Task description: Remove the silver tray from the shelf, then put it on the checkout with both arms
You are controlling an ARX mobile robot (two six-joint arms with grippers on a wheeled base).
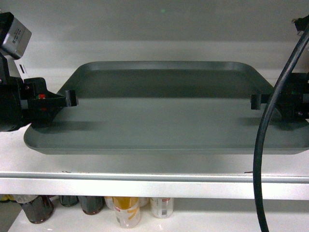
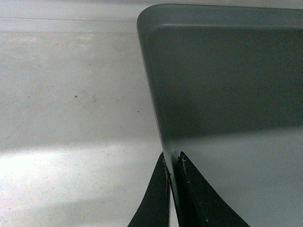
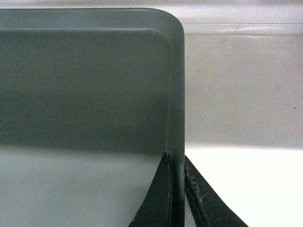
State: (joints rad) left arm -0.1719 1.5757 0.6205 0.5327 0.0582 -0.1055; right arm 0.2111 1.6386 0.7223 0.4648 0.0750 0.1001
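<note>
On the shelf: the silver tray (image 1: 164, 116) lies flat across the white shelf (image 1: 154, 169) board, its long side facing the head camera, near edge just behind the thick front lip.
Left hand: at 9 o'clock of the tray, the left hand (image 1: 71, 98) is clamped on the tray's left rim; in the wrist view one finger (image 2: 154, 198) sits outside the rim and the other inside, pinching it.
Right hand: at 3 o'clock, the right hand (image 1: 256, 101) grips the right rim the same way, a black finger (image 3: 158, 198) on each side of the edge.
Cable: a thick black cable (image 1: 263, 145) hangs in front of the right end of the tray.
Below, at 6 o'clock: bottles (image 1: 126, 210) stand on a lower level.
</note>
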